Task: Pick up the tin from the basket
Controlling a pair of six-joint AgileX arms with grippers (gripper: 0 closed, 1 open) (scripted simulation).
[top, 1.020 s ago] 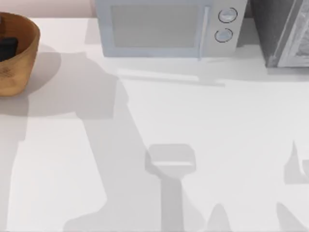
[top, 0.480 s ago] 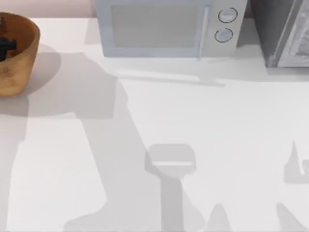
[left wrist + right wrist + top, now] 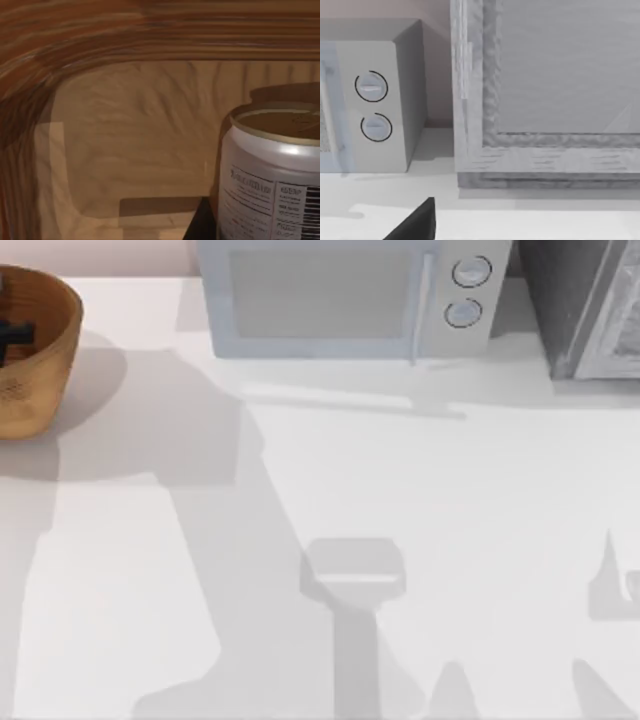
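Wooden basket at table's far left, left gripper inside, finger state unclear, tin in left wrist view

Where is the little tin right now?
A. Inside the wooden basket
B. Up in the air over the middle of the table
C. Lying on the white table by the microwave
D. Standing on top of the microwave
A. The left wrist view shows the tin standing upright with the basket's wooden wall curving around it.
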